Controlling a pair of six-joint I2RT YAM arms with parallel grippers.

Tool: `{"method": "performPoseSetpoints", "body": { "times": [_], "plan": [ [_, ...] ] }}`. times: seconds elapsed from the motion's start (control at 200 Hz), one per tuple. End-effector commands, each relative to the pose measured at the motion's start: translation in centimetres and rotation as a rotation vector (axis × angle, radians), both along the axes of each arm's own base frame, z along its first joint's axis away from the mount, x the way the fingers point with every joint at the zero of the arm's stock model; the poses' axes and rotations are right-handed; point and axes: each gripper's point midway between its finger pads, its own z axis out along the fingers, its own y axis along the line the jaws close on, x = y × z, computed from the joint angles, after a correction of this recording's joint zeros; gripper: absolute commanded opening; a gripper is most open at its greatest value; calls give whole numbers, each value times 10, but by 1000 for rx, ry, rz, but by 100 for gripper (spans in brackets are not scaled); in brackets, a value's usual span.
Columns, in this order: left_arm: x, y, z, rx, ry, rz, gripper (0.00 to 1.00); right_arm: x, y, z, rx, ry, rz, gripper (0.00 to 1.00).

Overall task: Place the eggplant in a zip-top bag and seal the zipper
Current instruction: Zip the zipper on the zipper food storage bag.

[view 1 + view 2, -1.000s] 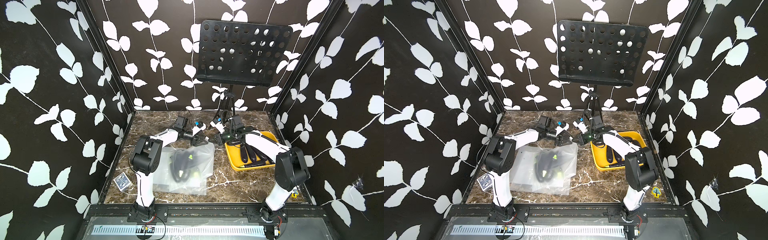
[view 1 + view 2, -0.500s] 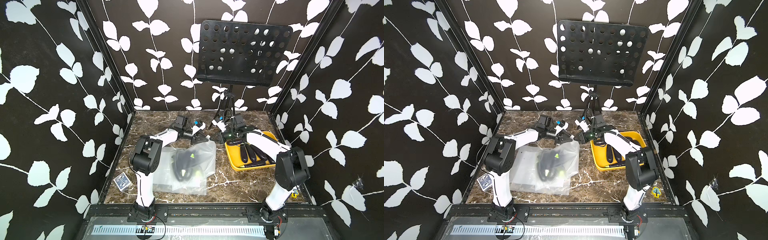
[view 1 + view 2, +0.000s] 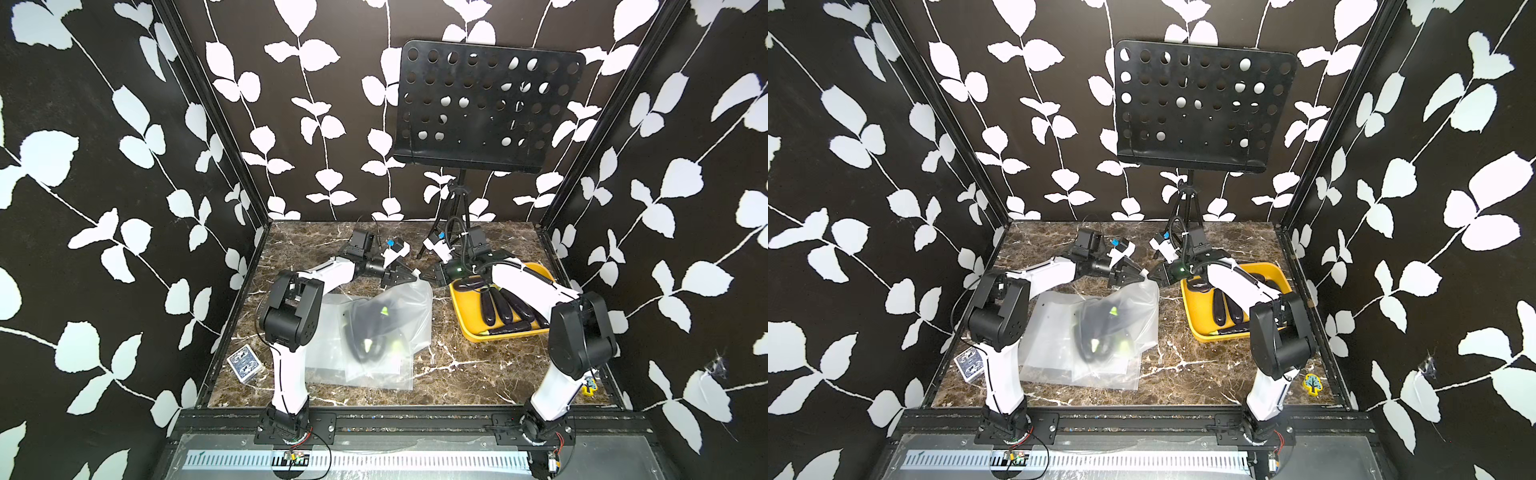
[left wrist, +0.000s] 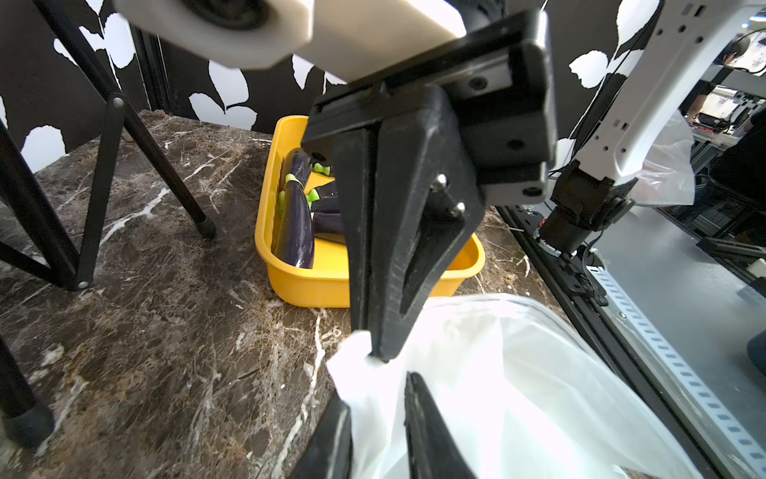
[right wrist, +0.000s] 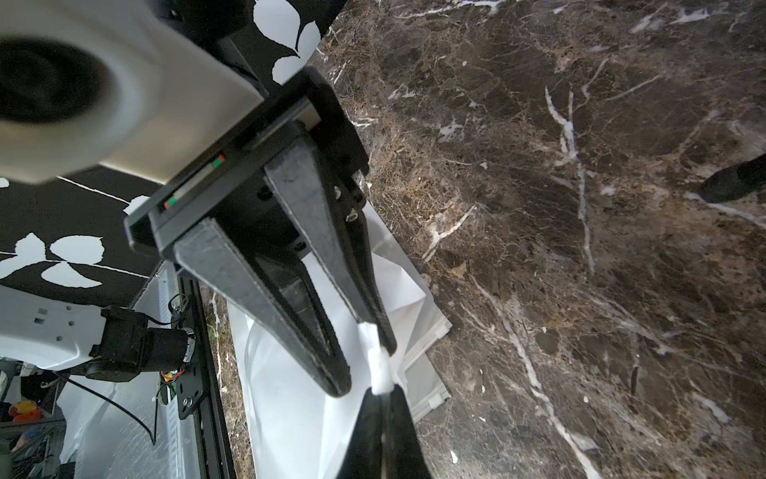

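Looking down through both top views, I find the eggplant (image 3: 368, 332) already inside the zip-top bag (image 3: 405, 309), which lies on the table (image 3: 457, 374) over a few spare flat bags (image 3: 328, 365), so loading looks done to me and only the zipper is left. Both arms reach to the bag's far corner, next to the yellow tray (image 3: 464, 309) that holds the other eggplants (image 3: 505, 309), and that corner is lifted off the table between them. From the left wrist I see the right claw (image 4: 370, 352) clenched hard on the very tip of the corner, fingers pressed flat together on the white film; I read that as an anchor, holding the rim taut so it cannot slide away. The left claw (image 5: 364, 367) sits tip to tip with it, grasping the bag's rim just beside that pinch, its fingers drawn in but not fully together because bunched film fills the gap. That placement makes sense for starting a seal at one end: one claw fixes the end, the other squeezes the track and can run along it. My worry is the crumpled rim; if the two zipper strips are not lined up inside the left claw's grip, a pass along the mouth would press nothing shut.
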Motion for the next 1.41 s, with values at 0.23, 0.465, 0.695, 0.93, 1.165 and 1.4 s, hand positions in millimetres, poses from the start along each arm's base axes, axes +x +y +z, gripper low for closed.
{"method": "performPoseSetpoints", "body": {
  "times": [0.23, 0.465, 0.695, 0.93, 1.165, 1.4],
  "plan": [
    [1, -2, 24, -37, -20, -13, 13, 1, 2, 9, 27, -46, 27, 4],
    [4, -3, 26, -34, -14, -1, 0, -3, 2, 8, 29, -46, 43, 10],
    [1, -1, 21, -18, 1, 4, 0, 8, -4, 32, 37, -120, 17, 38],
    [2, -1, 23, -15, -5, 10, 0, 24, 2, 45, 72, -144, 23, 39],
    [3, -1, 25, -15, -4, 14, 0, 10, 12, 40, 116, -117, 99, 37],
    [3, -1, 25, -15, -1, 16, 0, 8, 11, 21, 90, -88, 101, 37]
  ]
}}
